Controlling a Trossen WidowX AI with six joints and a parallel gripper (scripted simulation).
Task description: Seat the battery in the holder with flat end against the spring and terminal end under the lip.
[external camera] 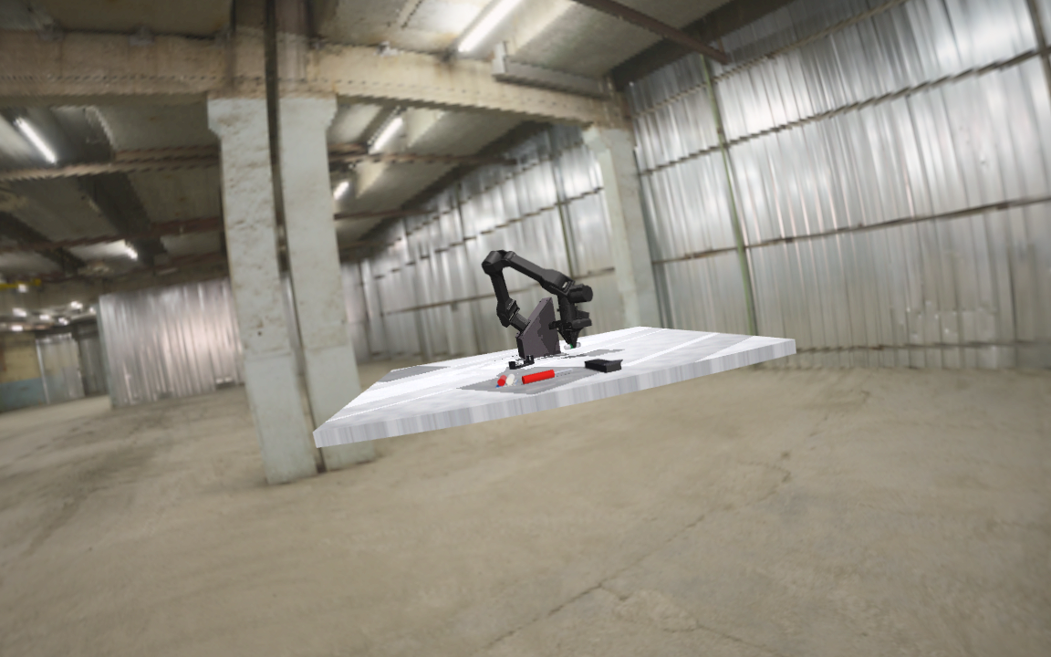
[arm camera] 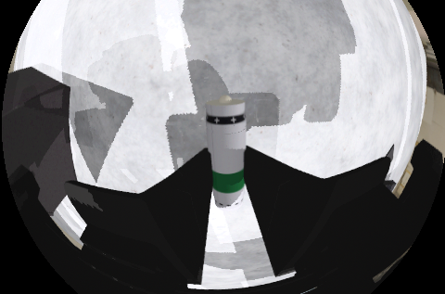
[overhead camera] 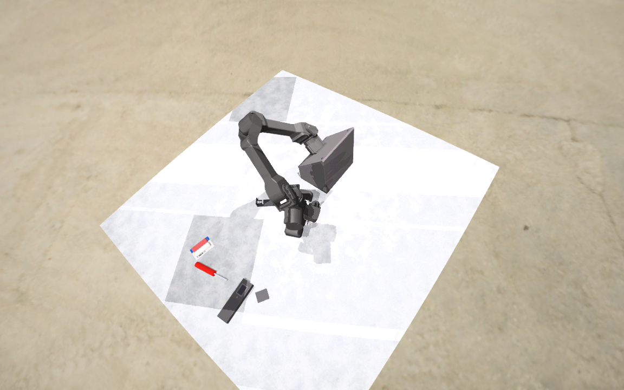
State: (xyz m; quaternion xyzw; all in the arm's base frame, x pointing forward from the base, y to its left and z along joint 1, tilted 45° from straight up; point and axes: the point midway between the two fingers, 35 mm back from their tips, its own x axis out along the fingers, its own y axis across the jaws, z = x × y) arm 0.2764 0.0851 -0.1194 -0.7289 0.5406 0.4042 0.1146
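Pale grey battery (arm camera: 225,152) with green band; red-handled screwdriver (overhead camera: 206,269)

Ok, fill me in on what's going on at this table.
A single robot arm has its gripper shut on a small battery, white with a green band and a black band, low over the table. The dark holder lies near the gripper; toward the table's near edge are another dark device, a red-handled screwdriver and a small red, white and blue box. The battery is not yet in the holder.
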